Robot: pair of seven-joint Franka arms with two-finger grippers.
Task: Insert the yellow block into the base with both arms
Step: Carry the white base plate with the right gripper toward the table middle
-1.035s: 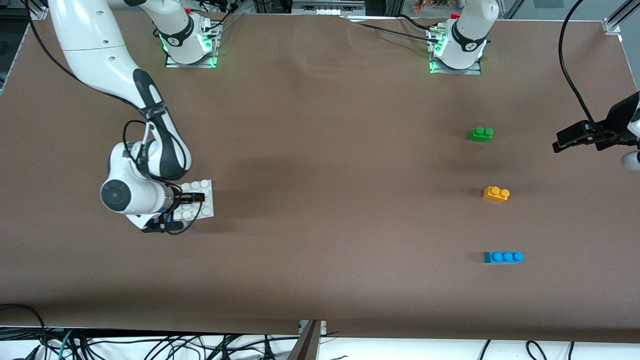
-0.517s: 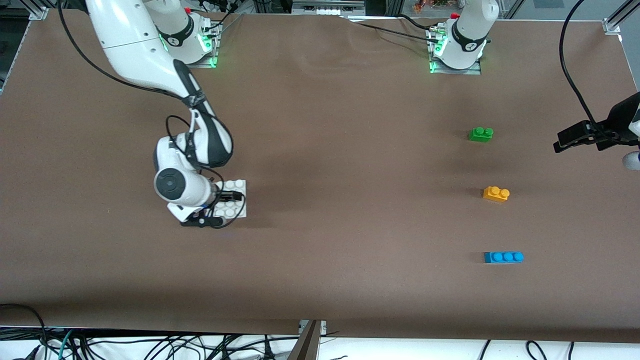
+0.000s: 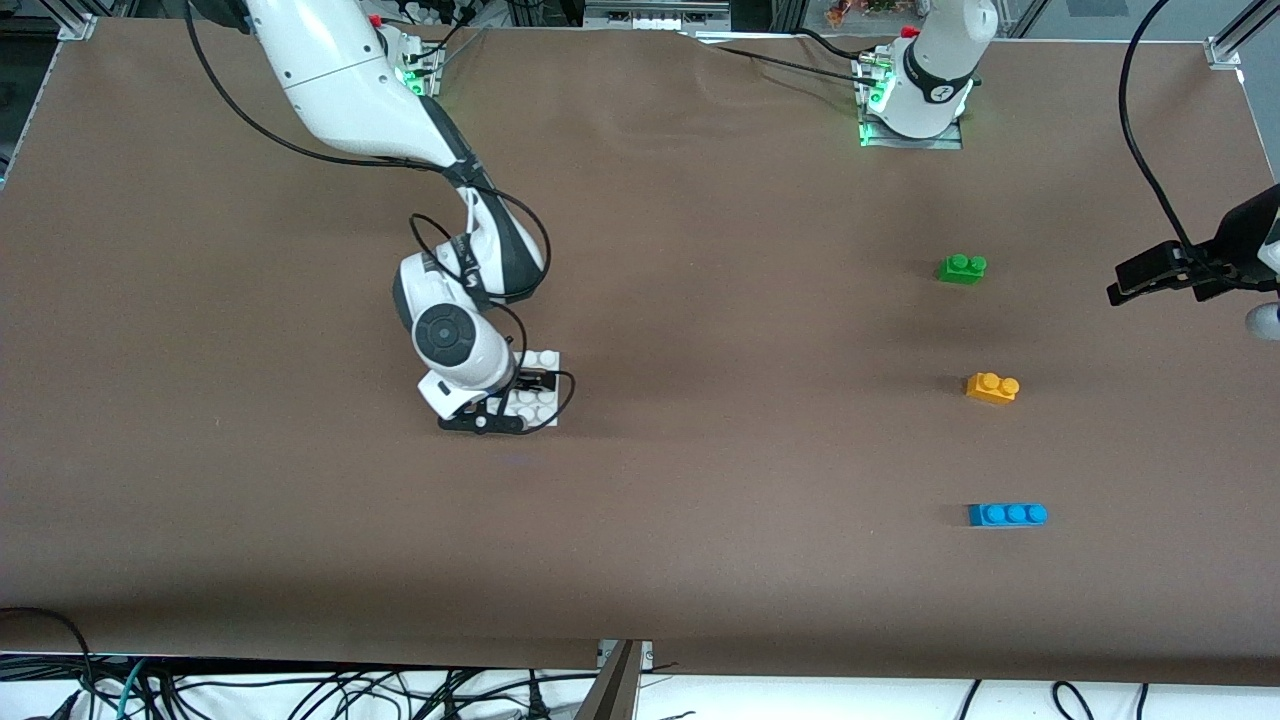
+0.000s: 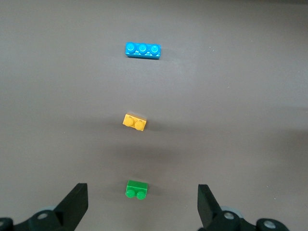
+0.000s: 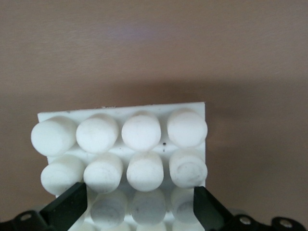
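- The right gripper point(image 3: 528, 385), jaws open around the white base point(image 3: 540, 392), has pushed it along the tabletop point(image 3: 700, 500) from the right arm's end toward the middle; judged, the base is being brought to an assembly spot.
- The left gripper point(image 3: 1150, 278) waits unchanged, jaws spread wide and empty, over the left arm's end.
- The yellow block point(image 3: 992, 387), a two-stud brick, lies untouched between the green brick point(image 3: 962, 268) and the nearer blue brick point(image 3: 1007, 514).

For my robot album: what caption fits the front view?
Right pincer pushes the base; yellow block waits.
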